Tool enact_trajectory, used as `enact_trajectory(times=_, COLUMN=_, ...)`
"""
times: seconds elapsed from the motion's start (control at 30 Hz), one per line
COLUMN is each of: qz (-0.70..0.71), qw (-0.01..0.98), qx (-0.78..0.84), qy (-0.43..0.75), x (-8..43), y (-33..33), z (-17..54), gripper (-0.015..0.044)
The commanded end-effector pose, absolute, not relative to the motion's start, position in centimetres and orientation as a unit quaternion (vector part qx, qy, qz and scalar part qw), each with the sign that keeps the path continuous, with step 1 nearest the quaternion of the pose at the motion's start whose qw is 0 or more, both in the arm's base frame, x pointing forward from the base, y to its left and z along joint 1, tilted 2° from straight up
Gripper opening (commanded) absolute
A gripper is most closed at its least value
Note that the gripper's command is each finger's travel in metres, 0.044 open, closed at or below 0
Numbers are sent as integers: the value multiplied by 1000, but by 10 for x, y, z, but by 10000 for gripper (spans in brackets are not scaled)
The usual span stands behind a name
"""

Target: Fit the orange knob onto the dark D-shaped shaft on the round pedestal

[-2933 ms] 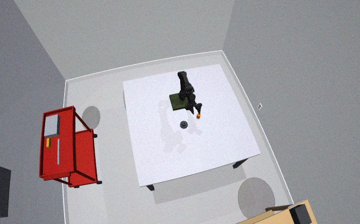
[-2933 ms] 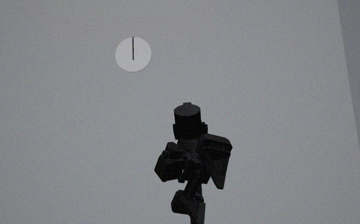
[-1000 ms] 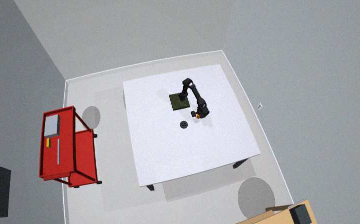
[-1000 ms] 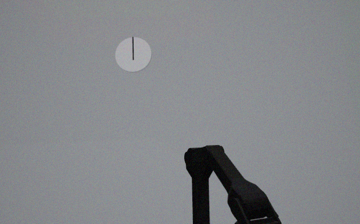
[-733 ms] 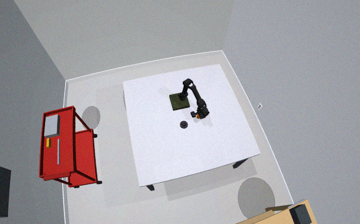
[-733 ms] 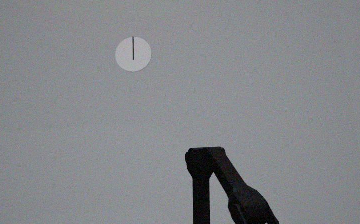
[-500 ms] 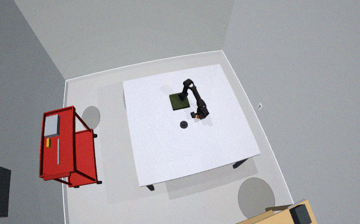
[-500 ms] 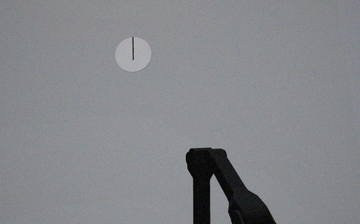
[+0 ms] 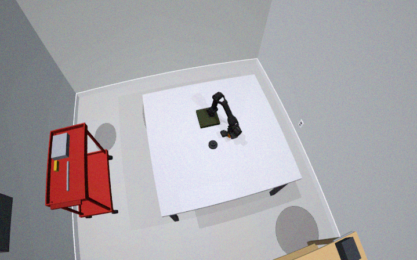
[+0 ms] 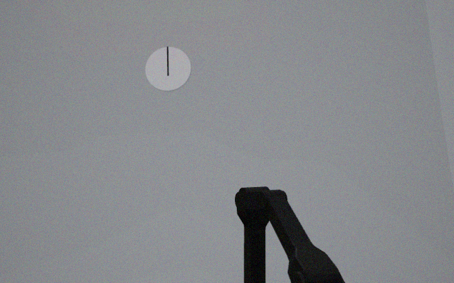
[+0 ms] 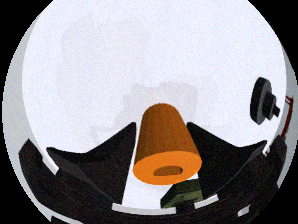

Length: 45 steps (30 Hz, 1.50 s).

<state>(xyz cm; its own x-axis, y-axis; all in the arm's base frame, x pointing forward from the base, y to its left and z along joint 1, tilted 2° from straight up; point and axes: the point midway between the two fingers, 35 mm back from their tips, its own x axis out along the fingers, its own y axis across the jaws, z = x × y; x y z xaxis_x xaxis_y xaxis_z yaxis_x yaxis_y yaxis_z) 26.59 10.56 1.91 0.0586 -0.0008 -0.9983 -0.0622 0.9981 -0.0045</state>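
The orange knob (image 9: 229,136) (image 11: 169,137) is between the fingers of my gripper (image 9: 228,134) (image 11: 161,125). In the wrist view its wide end, with the D-shaped hole, faces the camera and its narrow end points away. My gripper is open, with the fingers partly closed around the knob. A thin gap shows beside the left finger; on the right the knob's edge overlaps the finger, and contact is hard to tell. The dark round pedestal (image 9: 209,145) (image 11: 257,102) stands to one side, its shaft (image 11: 276,111) bare. The shaft's flat side cannot be made out.
The arm rises from a dark green base plate (image 9: 205,122) on the white table (image 9: 184,180). A red cart (image 9: 98,180) stands beyond the table's left edge in the top view. The exterior view shows only the upper arm (image 10: 254,242) and a wall disc (image 10: 179,70).
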Motion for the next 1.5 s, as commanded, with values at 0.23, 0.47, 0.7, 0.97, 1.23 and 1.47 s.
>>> enact_trajectory(times=0.23, qz=22, qw=728, qx=-26, qy=685, x=267, y=106, z=22, gripper=65)
enact_trajectory(times=0.47, qz=22, qw=728, qx=-26, qy=685, x=271, y=109, z=61, gripper=0)
enact_trajectory(times=0.7, qz=23, qw=728, qx=-26, qy=685, x=270, y=109, z=102, gripper=0)
enact_trajectory(times=0.97, qz=22, qw=728, qx=-26, qy=685, x=261, y=107, z=150, gripper=0)
enact_trajectory(times=1.23, qz=22, qw=728, qx=-25, qy=685, x=259, y=104, z=158, gripper=0)
enact_trajectory(times=1.47, qz=17, qw=728, qx=-21, qy=685, x=269, y=89, z=154, gripper=0)
